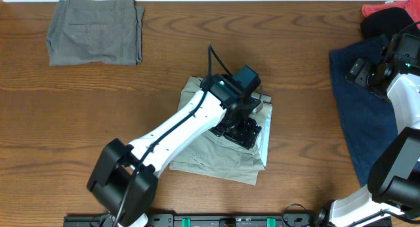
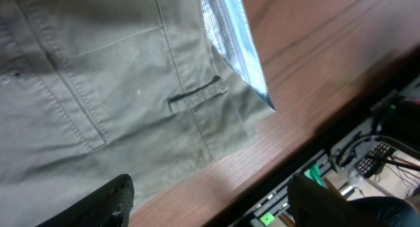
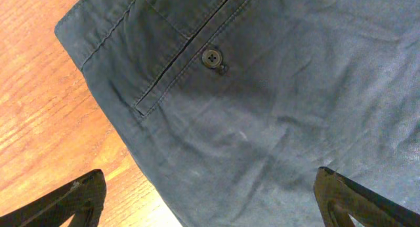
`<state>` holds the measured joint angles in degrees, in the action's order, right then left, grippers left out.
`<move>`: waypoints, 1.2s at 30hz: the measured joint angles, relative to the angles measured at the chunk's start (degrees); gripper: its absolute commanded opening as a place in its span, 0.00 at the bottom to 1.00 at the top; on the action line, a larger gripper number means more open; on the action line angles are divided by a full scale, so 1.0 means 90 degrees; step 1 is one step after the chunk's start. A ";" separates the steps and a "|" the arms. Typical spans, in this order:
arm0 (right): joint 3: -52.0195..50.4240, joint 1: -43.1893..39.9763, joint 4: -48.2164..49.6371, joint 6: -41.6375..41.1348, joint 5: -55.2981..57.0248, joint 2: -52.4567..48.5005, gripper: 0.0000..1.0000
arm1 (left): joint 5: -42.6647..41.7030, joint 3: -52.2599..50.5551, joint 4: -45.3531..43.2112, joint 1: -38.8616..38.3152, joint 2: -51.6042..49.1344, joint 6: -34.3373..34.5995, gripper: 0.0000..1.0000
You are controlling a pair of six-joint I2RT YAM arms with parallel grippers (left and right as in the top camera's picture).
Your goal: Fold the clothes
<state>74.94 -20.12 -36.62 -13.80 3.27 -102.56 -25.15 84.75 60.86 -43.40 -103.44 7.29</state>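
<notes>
Overhead: grey garment (image 1: 95,30) lies folded on the counter (image 1: 79,122), upper left. Khaki shorts (image 1: 223,158) at centre, folded small but with uneven edges. Navy garment (image 1: 357,115) lies flat at right. Black piece (image 1: 387,22) and red piece (image 1: 377,9) are bunched upper right. Judged: one done, one nearly, three left.

Left wrist: left hand (image 2: 210,204) apart, empty, over the shorts.

Right wrist: right hand (image 3: 210,197) apart, empty, over the navy pocket button (image 3: 211,58).

No writing legible.

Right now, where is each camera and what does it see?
Overhead: above the table, looking straight down; both arms show.
Left wrist: on the left arm, facing the khaki shorts; open jaws show.
Right wrist: on the right arm, facing the navy garment; open jaws show.
Shared: overhead and left wrist both see the khaki shorts.
</notes>
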 measured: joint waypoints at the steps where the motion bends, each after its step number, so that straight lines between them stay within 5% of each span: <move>1: 0.0000 0.0000 0.0000 0.0000 0.0000 0.0000 0.99 | -0.0002 0.0002 0.0027 0.0007 0.0078 0.0000 0.76; 3: 0.0000 0.0000 0.0000 0.0000 0.0000 0.0000 0.99 | -0.0002 0.0002 0.0039 0.0019 0.0199 0.0002 0.68; 6: 0.0000 0.0000 0.0000 0.0000 0.0000 0.0000 0.99 | 0.0002 0.0002 0.0044 0.0019 0.0245 0.0017 0.20; 8: 0.0000 0.0000 0.0000 0.0000 0.0000 0.0000 0.99 | 0.0002 -0.0012 0.0032 0.0019 0.0231 0.0039 0.07; 36: 0.0000 0.0000 0.0000 -0.0002 0.0000 0.0000 0.99 | -0.0517 -0.2623 -0.3648 -0.0923 -0.0051 0.1719 0.06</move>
<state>74.94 -20.12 -36.62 -13.82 3.27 -102.56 -29.80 61.14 28.03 -51.70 -103.90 22.76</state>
